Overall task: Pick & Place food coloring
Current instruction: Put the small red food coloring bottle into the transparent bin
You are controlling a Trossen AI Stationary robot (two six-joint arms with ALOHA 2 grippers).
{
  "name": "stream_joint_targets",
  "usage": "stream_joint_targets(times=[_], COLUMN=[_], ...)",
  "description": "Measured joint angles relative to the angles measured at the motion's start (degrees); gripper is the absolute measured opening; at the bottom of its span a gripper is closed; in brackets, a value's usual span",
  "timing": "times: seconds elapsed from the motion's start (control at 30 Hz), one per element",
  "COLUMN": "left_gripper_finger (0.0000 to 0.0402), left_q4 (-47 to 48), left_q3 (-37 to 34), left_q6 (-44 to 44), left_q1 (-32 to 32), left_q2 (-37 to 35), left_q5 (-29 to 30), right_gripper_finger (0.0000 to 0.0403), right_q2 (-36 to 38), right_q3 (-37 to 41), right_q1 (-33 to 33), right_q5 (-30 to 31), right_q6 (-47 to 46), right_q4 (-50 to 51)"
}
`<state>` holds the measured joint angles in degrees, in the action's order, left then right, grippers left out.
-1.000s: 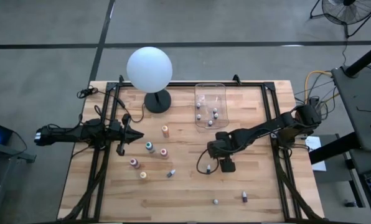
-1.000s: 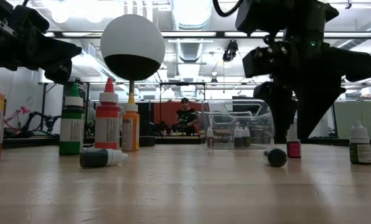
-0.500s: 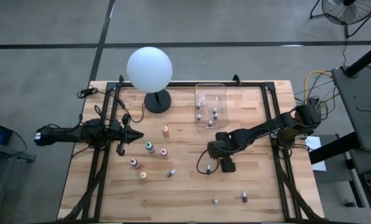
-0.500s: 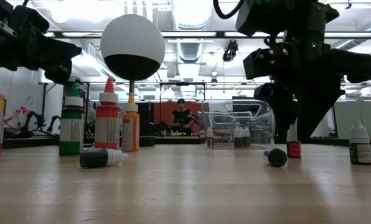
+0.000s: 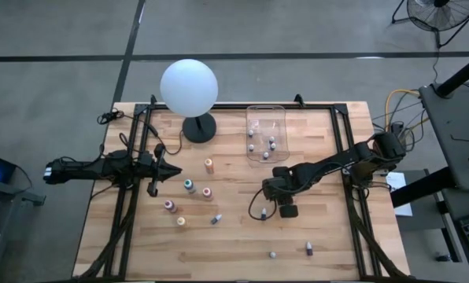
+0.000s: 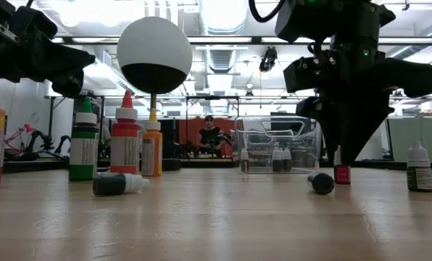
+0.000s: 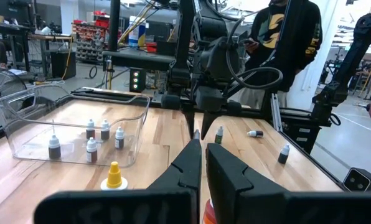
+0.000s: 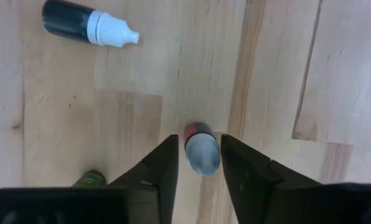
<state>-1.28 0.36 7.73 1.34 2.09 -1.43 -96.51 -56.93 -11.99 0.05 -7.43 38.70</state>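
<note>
Right gripper fingers narrowly straddling red-labelled dropper bottle (grip unclear); left gripper closed.

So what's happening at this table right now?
A two-armed robot is gathering tiny food coloring bottles into a clear bin, which has a few in it. The right gripper is pointed straight down over a small upright bottle, its fingers on either side of the cap. Another bottle lies on its side nearby. The left gripper waits shut above the table's left side, near the larger colored bottles beside a white globe lamp.
</note>
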Motion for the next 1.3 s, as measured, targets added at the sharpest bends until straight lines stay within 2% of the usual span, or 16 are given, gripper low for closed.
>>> stream_joint_targets(times=[0.27,0.7,1.07,1.3], left_gripper_finger=[0.0000,0.0000,0.0000,0.0000], left_q4=[0.0,0.0,0.0,0.0], left_q3=[0.0,0.0,0.0,0.0], left_q6=[0.0,0.0,0.0,0.0], left_q1=[0.0,0.0,0.0,0.0], left_q2=[0.0,0.0,0.0,0.0], left_q5=[0.0,0.0,0.0,0.0], right_gripper_finger=[0.0053,0.0058,0.0058,0.0058], right_q2=[0.3,1.7,3.1,3.1], right_q3=[0.0,-6.5,-17.0,-23.0], right_q1=[0.0,1.5,11.5,18.3], right_q5=[0.0,0.1,0.1,0.1], right_q6=[0.4,4.3,9.8,14.5], right_q4=[0.2,9.1,18.7,21.3])
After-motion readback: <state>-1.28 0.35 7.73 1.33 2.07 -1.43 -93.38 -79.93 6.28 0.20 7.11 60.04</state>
